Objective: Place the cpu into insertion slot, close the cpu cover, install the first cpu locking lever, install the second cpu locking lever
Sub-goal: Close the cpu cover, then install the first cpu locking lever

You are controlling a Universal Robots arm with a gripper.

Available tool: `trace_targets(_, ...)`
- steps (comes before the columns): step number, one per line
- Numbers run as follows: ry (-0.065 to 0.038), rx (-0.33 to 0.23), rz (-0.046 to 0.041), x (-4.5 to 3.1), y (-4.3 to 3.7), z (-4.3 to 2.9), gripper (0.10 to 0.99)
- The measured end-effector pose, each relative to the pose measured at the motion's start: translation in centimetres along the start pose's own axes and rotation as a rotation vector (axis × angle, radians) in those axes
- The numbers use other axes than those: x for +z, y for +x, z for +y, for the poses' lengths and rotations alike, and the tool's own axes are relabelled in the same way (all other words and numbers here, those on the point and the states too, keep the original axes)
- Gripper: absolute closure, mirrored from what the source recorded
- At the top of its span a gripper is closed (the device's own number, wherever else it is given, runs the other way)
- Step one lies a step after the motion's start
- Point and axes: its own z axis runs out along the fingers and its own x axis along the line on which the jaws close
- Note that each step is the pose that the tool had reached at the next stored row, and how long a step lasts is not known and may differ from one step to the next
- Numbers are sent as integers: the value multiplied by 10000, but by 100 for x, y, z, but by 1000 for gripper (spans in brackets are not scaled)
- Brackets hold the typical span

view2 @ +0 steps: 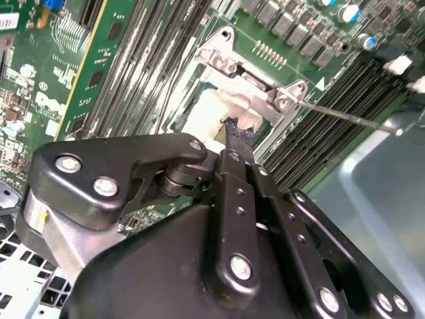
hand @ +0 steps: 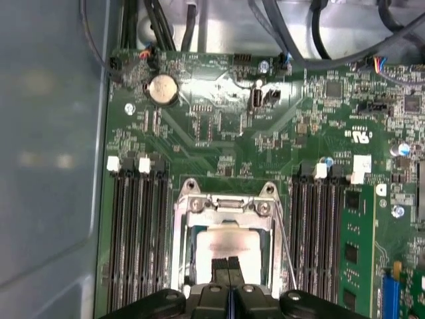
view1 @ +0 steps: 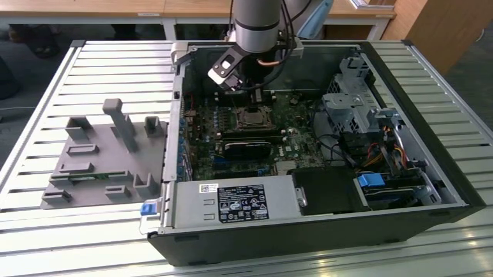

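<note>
Cpu (hand: 229, 242) sat flat in the insertion slot (hand: 194, 247), its pale metal top glaring in the first wrist view. Cpu cover (hand: 180, 226) looked to lie down around it as a silver frame, cpu showing through the window, though I couldn't tell whether it was fully seated. Gripper (hand: 228, 264) was right over the cpu with its dark fingertips (hand: 222, 266) pressed together, no gap, nothing between them; tips at or on the cpu top, contact unclear. One thin wire lever (view2: 345, 116) stuck out sideways from the socket corner in the second wrist view, and showed as a slanted wire (hand: 285, 249) beside the frame in the first wrist view. Long black memory strips (hand: 136, 232) flanked the socket on both sides, on the green board (hand: 219, 133); a coin battery (hand: 163, 90) sat further off. In the exterior view the arm reached down into the open computer case (view1: 431, 173), with the power-supply box (view1: 231, 202) at the near edge. A gray fixture tray (view1: 100, 156) lay on the slatted table (view1: 77, 242) to the exterior view's left.
</note>
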Motion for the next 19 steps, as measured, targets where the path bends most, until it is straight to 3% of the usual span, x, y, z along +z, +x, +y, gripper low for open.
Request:
trace_targets(4,1,0,2,2,-1,37,980)
trace_targets(12,2,0,2,1,-1,45,980)
trace_targets(19,2,0,1,-44,-1,47,980)
